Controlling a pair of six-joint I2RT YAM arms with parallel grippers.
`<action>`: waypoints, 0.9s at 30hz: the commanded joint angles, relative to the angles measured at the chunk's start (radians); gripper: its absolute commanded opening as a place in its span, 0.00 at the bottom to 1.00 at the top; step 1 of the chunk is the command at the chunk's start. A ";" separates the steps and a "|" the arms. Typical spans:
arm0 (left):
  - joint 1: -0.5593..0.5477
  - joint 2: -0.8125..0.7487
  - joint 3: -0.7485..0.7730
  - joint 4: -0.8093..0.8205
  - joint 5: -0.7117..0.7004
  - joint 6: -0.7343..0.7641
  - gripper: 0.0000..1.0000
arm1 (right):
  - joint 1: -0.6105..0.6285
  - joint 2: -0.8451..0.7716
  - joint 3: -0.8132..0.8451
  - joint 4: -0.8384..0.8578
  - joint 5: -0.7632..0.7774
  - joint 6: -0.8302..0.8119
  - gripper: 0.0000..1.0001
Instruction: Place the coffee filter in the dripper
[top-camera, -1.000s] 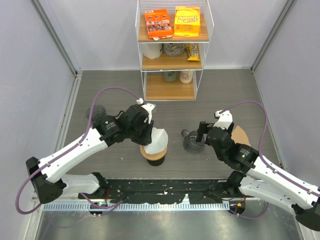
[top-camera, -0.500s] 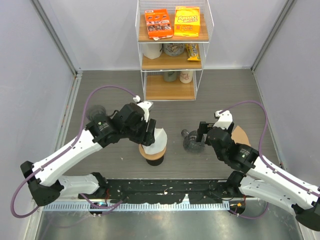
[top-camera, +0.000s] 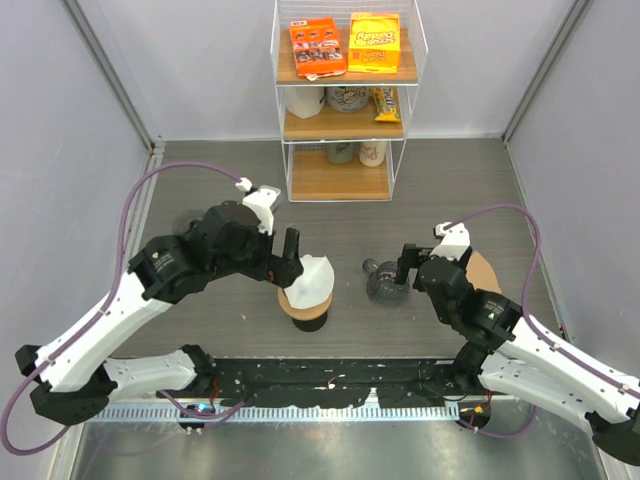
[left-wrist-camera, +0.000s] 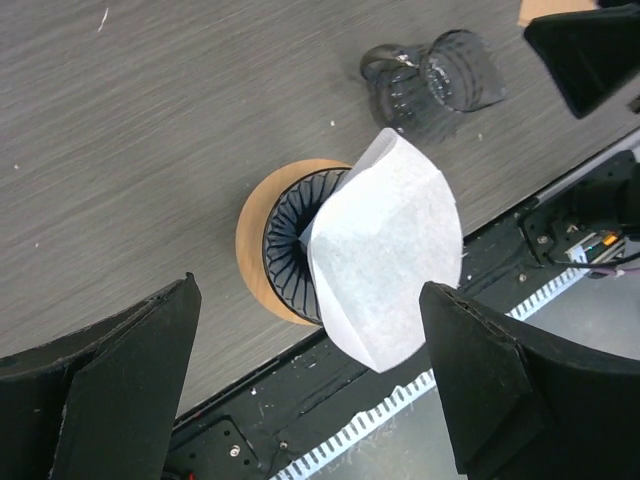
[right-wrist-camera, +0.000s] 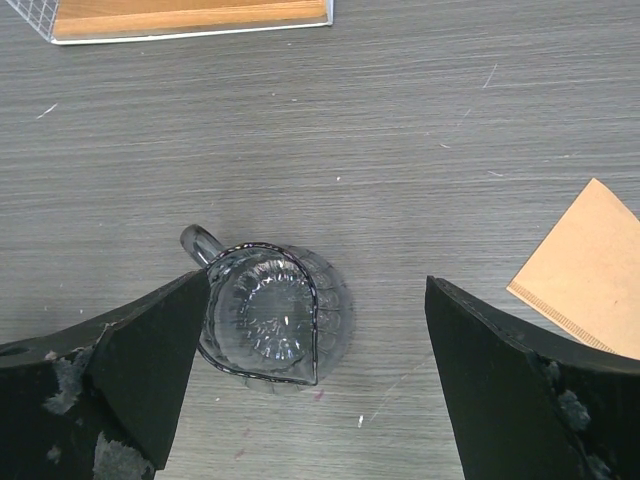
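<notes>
The left gripper (left-wrist-camera: 310, 385) is held with its fingers spread wide and nothing between them, above the white coffee filter (left-wrist-camera: 390, 250). The filter is lodged in the dripper (left-wrist-camera: 285, 250) but tilted over one rim, so seating is judged incomplete. The right gripper (right-wrist-camera: 320, 390) is likewise open and empty over a glass jug (right-wrist-camera: 265, 315), presumably parked clear.

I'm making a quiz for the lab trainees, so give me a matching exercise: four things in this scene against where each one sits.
1 white filter
2 glass jug
3 brown filter
4 orange box

A top shelf of the rack
B flat on the table, far right
C poking out of the dripper
D upright on the table, beside the dripper

Pairs: 1-C, 2-D, 3-B, 4-A
</notes>
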 joint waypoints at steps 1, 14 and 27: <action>0.004 -0.046 0.032 0.069 0.084 0.055 1.00 | -0.004 -0.023 -0.013 0.033 0.056 -0.003 0.95; -0.093 0.120 0.087 0.051 0.140 0.074 0.68 | -0.006 -0.040 -0.041 0.039 0.091 -0.014 0.96; -0.142 0.307 0.151 -0.156 -0.095 0.016 0.23 | -0.004 -0.036 -0.050 0.038 0.124 -0.020 0.95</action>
